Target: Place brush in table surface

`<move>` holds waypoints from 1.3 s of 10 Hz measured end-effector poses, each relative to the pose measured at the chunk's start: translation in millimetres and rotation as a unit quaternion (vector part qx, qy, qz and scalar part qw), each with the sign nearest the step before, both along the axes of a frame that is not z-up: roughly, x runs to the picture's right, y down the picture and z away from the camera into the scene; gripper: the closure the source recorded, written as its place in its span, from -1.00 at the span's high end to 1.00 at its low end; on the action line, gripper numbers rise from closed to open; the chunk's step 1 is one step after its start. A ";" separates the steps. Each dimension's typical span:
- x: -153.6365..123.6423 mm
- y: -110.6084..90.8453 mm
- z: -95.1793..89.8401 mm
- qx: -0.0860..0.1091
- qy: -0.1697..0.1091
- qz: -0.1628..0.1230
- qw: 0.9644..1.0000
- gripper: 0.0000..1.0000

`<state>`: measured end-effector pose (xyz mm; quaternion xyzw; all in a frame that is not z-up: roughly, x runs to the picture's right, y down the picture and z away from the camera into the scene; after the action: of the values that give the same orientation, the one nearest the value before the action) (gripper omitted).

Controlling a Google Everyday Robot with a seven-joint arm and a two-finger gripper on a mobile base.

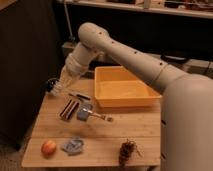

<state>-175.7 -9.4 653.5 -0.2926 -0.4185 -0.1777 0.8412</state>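
The brush (80, 96) is a slim stick with a dark end, seen near the back left of the light wooden table surface (135, 132). My gripper (54, 88) hangs at the table's back left corner. I cannot tell whether it touches the brush. The white arm reaches to it from the right foreground, passing above the orange bin.
An orange plastic bin (123, 88) stands at the back right. A dark striped block (69, 108) and a grey pad with a short handle (86, 114) lie in front of the brush. An apple (48, 147), a grey cloth (73, 145) and a pinecone (128, 150) line the front edge.
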 end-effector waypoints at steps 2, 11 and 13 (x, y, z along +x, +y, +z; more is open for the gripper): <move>40.7 51.4 2.1 -0.022 0.030 0.010 0.999 -0.84; 136.3 175.8 12.2 -0.068 0.193 -0.042 0.978 -0.84; 141.3 189.4 42.4 -0.080 0.204 -0.057 0.974 -0.84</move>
<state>-34.4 180.0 695.8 -0.4123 -0.2333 -0.1281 0.8713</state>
